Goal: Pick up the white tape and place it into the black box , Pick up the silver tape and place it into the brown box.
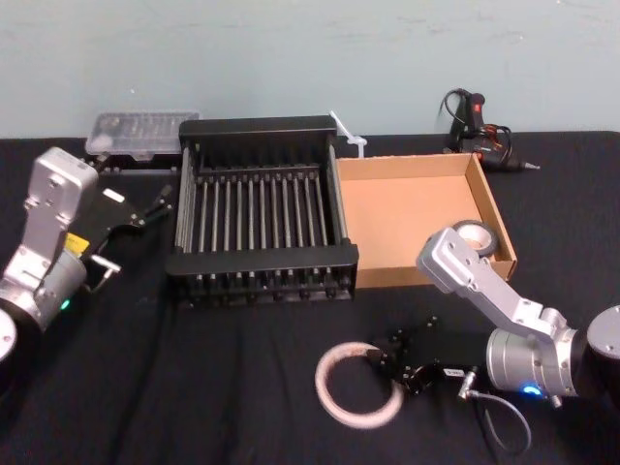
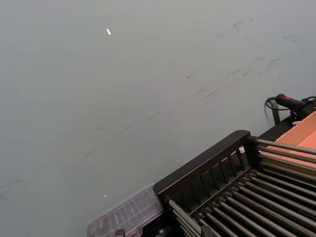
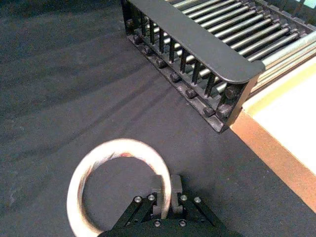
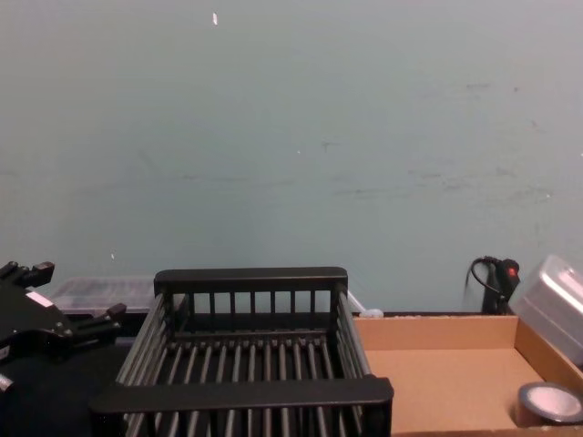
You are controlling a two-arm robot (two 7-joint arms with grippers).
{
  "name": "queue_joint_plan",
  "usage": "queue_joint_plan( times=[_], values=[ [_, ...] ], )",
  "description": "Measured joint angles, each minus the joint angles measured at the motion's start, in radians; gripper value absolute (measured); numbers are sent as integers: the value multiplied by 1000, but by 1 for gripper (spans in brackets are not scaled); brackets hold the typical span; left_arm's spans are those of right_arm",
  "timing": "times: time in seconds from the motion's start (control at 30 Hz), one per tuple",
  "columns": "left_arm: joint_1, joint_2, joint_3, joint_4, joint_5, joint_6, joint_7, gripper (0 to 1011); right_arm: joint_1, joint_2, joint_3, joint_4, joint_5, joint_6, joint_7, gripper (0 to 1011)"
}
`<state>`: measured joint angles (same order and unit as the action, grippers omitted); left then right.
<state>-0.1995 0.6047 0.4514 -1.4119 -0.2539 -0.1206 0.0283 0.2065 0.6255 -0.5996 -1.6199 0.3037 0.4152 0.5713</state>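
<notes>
Black cloth covers my table (image 1: 242, 407) below a pale blue-green wall, seen from the head. The white tape (image 1: 325, 383), a thin ring with reddish marks, is in front of the black box (image 1: 262, 263). My right gripper (image 1: 390, 376), arm bent low, grips its band. The silver tape (image 1: 477, 237) sits inside the brown box (image 1: 397, 223), at its near right corner. My left gripper (image 1: 155, 206) hangs unclenched, left of the black box.

Left wrist: bare wall, the black box's corner, a clear plastic case (image 2: 128, 212).

Right wrist: both fingers (image 3: 176, 185) pinched across the white band.

Chest: the grey roll lies low in the brown box.
</notes>
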Motion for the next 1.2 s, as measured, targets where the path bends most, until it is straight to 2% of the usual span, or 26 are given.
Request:
queue_joint_plan(
  times=[0.13,0.67,0.97,1.1,1.2],
  values=[
    [0,0,0,0,0,0,0,1001,0,0,0,0,0,0,0,95],
    [0,0,0,0,0,0,0,1001,0,0,1,0,2,1,0,90],
    [0,0,0,0,0,0,0,1001,-16,18,40,-29,41,14,-11,90],
    [0,0,0,0,0,0,0,1001,-29,37,63,-52,61,22,-22,90],
    [0,0,0,0,0,0,0,1001,-48,61,95,-80,79,28,-42,90]
  ],
)
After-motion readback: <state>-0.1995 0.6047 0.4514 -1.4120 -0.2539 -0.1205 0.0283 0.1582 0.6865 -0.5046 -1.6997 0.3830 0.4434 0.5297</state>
